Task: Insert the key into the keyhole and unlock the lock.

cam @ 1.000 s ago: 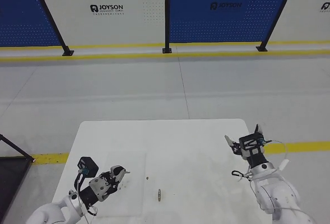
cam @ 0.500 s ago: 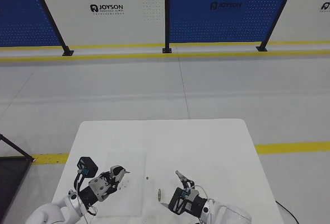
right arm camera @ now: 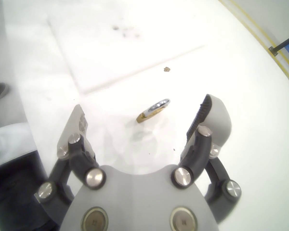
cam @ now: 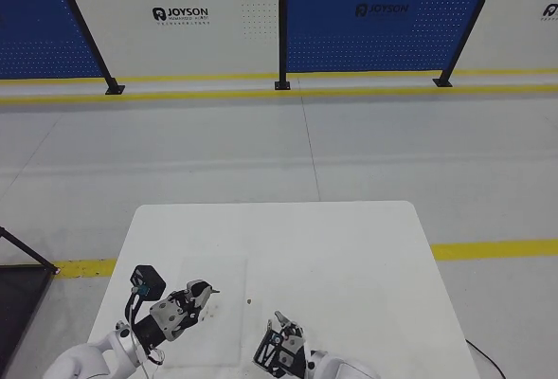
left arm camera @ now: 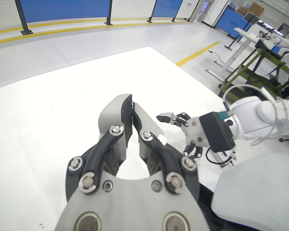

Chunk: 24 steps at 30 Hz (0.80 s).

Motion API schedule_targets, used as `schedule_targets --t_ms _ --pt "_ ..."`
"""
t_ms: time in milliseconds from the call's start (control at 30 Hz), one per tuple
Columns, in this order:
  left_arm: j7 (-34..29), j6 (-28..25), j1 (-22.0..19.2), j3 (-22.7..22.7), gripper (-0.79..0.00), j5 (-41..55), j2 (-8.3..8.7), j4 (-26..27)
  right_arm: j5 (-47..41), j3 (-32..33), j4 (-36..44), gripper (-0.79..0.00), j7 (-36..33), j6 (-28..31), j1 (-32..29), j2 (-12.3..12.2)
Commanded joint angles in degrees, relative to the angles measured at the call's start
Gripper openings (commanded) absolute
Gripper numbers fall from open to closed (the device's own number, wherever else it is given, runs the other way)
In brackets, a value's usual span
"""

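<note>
Two grippers hover over the white table (cam: 354, 246)
Right gripper (right arm camera: 143, 108) stands wide open, the brass lock (right arm camera: 153, 111) resting on the table just ahead between its fingers; left gripper (left arm camera: 131, 105) is pressed shut, off to one side

Free table (right arm camera: 231, 85) surrounds the lock (right arm camera: 153, 110); a speck (right arm camera: 167, 69) lies beyond.

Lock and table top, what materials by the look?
Lock: glossy yellow body, likely brass; bright mirror-like shackle, probably chromed steel. Table: smooth matte white, maybe laminate or paint; cannot tell which.
</note>
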<state>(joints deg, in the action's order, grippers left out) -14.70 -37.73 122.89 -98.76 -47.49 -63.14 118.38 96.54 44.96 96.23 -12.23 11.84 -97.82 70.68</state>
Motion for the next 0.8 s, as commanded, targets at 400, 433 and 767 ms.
schedule_targets --t_ms 400,433,767 --pt "0.0 0.0 0.0 0.0 -0.785 0.0 0.0 0.0 -2.21 -2.4 -5.93 -0.449 -1.86 -4.71 3.76 1.48" --pt "0.0 0.0 0.0 0.0 -0.785 0.0 0.0 0.0 -2.28 -2.51 -6.09 -0.459 -1.83 -4.8 3.89 1.53" --pt "0.0 0.0 0.0 0.0 -0.785 0.0 0.0 0.0 -2.69 -2.38 -7.07 -0.785 -1.28 -6.32 4.7 1.75"
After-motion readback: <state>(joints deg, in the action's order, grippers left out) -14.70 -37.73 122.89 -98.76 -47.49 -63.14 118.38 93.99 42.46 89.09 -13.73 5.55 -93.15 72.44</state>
